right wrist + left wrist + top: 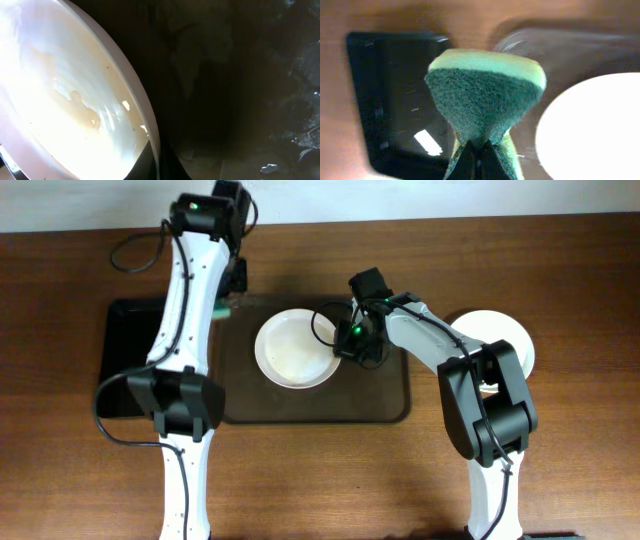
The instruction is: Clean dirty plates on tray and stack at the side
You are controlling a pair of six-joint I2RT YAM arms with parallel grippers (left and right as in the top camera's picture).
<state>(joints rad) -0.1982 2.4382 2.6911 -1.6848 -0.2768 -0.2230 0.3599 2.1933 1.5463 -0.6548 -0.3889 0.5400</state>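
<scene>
A white plate (293,348) with faint brown-yellow streaks lies on the dark brown tray (385,395). My right gripper (345,345) is shut on the plate's right rim; the right wrist view shows the rim (145,120) between the fingers (159,167). My left gripper (228,305) hovers at the tray's upper left corner, shut on a green and yellow sponge (485,95), with the plate (592,127) to its right. More white plates (505,340) lie stacked on the table to the right of the tray, partly hidden by the right arm.
A glossy black tray (125,360) lies left of the brown tray, also seen in the left wrist view (390,95). The left arm crosses over it. Bare wooden table surrounds both trays.
</scene>
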